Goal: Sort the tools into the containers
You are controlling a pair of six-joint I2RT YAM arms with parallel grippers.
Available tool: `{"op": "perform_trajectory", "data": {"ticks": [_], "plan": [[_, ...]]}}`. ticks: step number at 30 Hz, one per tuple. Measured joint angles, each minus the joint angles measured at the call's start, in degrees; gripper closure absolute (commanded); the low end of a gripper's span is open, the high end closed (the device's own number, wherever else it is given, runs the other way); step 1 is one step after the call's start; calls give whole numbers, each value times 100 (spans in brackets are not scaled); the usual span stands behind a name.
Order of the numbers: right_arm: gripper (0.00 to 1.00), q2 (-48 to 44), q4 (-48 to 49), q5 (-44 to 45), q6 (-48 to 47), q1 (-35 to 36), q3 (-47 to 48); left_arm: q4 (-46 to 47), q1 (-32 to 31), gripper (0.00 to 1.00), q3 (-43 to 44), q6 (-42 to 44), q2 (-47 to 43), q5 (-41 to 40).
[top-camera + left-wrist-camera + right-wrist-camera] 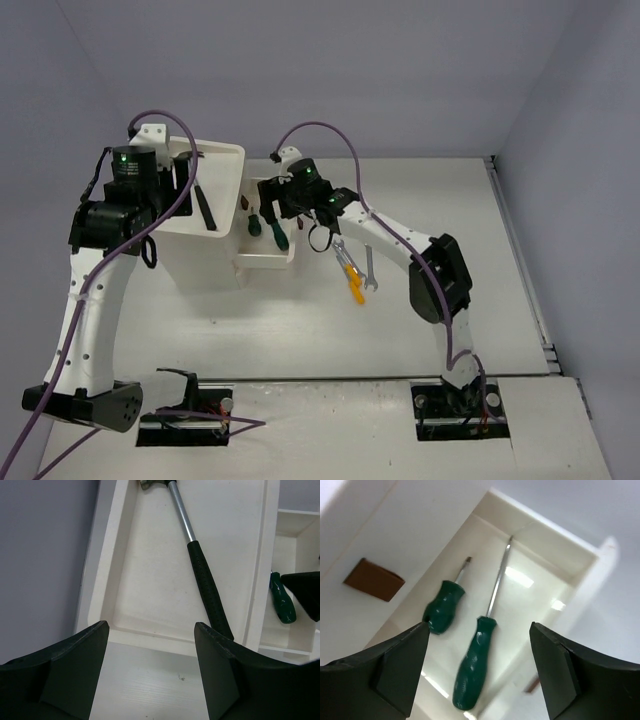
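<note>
Dark fingers of the right hand [479,626] fill the bottom corners of its wrist view, spread wide apart and gripping nothing. Below them is an open white drawer [570,570] with two green-handled screwdrivers lying inside. The short screwdriver [442,607] is on the left. The long screwdriver [472,667] lies just beside it, its thin shaft pointing towards the drawer's far corner. A small dark-red handle [374,579] shows on the cabinet front to the left.

The left hand [151,625] is also spread open and empty. It hovers over the near rim of the shallow top tray [125,555]. A hammer [205,587] lies flat in that tray, its black grip pointing towards the hand and its steel head at the far end.

From above, the white cabinet [200,265] stands on the left part of the worktop [300,330], with the left arm bent over it. The right arm reaches across to the pulled-out drawer on the cabinet's right side. On the worktop just right of the drawer lie a yellow-handled screwdriver [355,290] and a small silver wrench [370,270], close together under the right arm.
</note>
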Motion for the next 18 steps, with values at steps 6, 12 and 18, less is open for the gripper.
{"op": "perform_trajectory", "data": {"ticks": [6, 12, 18], "plan": [[39, -1510, 72, 882, -178, -78, -1350, -3, -8, 34, 1, -1, -8, 2], [45, -2527, 159, 1217, -82, -161, -3058, -146, -50, 34, 431, 0, 135, 2], [51, -2620, -166, 1123, 256, -165, -4763, -151, -70, 34, 729, -2, 184, 13]]}}
